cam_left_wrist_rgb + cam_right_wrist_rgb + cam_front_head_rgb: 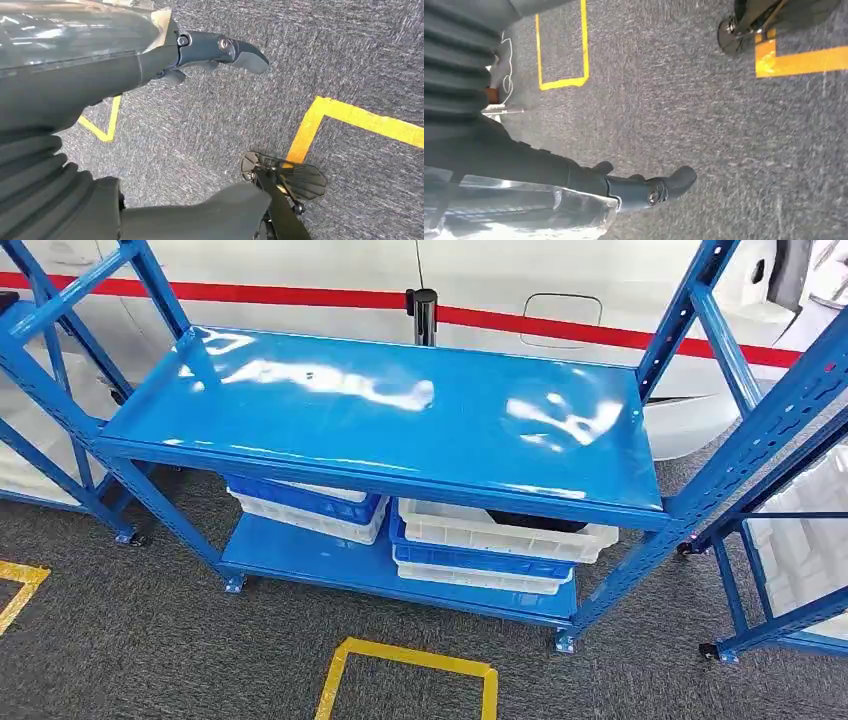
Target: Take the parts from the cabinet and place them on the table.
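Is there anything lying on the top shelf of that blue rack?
No, the top shelf is bare glossy blue; the bins sit on the bottom shelf.

The top shelf (400,410) hides most of a dark item (535,521), perhaps a part.

A blue metal shelf rack (380,410) stands on grey carpet (150,640), its glossy top shelf bare, with stacked blue and white plastic bins (490,540) on its bottom shelf.
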Robot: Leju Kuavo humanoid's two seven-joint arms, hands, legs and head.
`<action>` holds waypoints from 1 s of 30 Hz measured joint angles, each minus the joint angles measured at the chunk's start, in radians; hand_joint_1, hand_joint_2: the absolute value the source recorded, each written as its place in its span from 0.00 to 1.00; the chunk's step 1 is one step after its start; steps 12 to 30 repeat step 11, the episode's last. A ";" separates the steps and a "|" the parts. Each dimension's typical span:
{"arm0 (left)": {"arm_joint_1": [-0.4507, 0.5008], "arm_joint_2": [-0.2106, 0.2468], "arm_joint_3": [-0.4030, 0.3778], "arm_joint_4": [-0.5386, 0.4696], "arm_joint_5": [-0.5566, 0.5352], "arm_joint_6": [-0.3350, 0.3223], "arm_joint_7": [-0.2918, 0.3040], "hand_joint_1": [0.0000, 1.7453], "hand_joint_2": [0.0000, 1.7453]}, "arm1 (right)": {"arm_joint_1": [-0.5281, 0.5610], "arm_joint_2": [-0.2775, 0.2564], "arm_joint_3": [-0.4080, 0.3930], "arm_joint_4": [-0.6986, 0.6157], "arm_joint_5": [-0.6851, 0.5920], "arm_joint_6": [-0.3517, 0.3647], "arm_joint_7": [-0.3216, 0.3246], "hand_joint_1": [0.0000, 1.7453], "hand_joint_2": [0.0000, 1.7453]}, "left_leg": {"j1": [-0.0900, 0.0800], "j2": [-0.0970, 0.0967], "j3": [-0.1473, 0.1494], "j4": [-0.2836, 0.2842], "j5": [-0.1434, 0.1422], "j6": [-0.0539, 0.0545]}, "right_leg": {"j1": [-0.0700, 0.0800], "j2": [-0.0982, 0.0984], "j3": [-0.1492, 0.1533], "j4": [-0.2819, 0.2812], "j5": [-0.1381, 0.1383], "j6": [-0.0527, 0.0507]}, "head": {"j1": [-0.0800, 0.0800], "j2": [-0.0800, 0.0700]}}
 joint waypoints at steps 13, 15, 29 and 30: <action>0.056 0.034 -0.297 -0.050 0.217 -0.042 0.060 0.00 1.00 | 0.048 -0.035 0.064 -0.055 -0.059 0.151 -0.041 0.00 1.00 | 0.000 0.000 0.001 0.000 -0.002 -0.001 | 0.000 0.000 -0.006 0.000 -0.001 0.000 | 0.000 0.000; 0.056 0.034 -0.297 -0.050 0.217 -0.042 0.060 0.00 1.00 | 0.048 -0.035 0.064 -0.055 -0.059 0.151 -0.041 0.00 1.00 | 0.000 0.000 0.001 0.000 -0.002 -0.001 | 0.000 0.000 -0.006 0.000 -0.001 0.000 | 0.000 0.000; 0.056 0.034 -0.297 -0.050 0.217 -0.042 0.060 0.00 1.00 | 0.048 -0.035 0.064 -0.055 -0.059 0.151 -0.041 0.00 1.00 | 0.000 0.000 0.001 0.000 -0.002 -0.001 | 0.000 0.000 -0.006 0.000 -0.001 0.000 | 0.000 0.000; 0.056 0.034 -0.297 -0.050 0.217 -0.042 0.060 0.00 1.00 | 0.048 -0.035 0.064 -0.055 -0.059 0.151 -0.041 0.00 1.00 | 0.000 0.000 0.001 0.000 -0.002 -0.001 | 0.000 0.000 -0.006 0.000 -0.001 0.000 | 0.000 0.000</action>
